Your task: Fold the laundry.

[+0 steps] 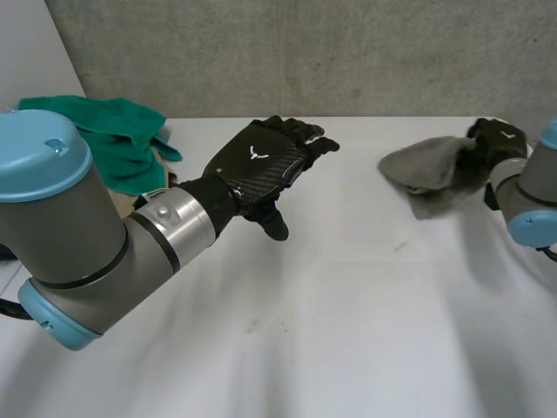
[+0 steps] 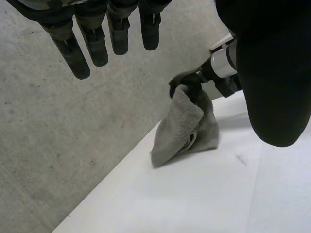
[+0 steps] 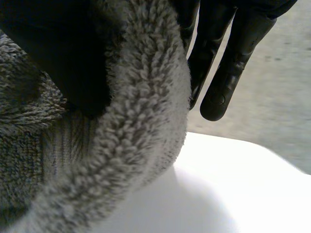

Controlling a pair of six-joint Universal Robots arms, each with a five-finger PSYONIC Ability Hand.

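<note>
Nearest me, my left hand (image 1: 257, 165) floats above the white tabletop (image 1: 348, 305), its fingers (image 2: 75, 53) straight and holding nothing. Farther off on the right, my right hand (image 1: 498, 144) pinches the grey towel (image 1: 426, 165), whose bottom rests on the tabletop. A green cloth (image 1: 113, 131) lies at the far left.
</note>
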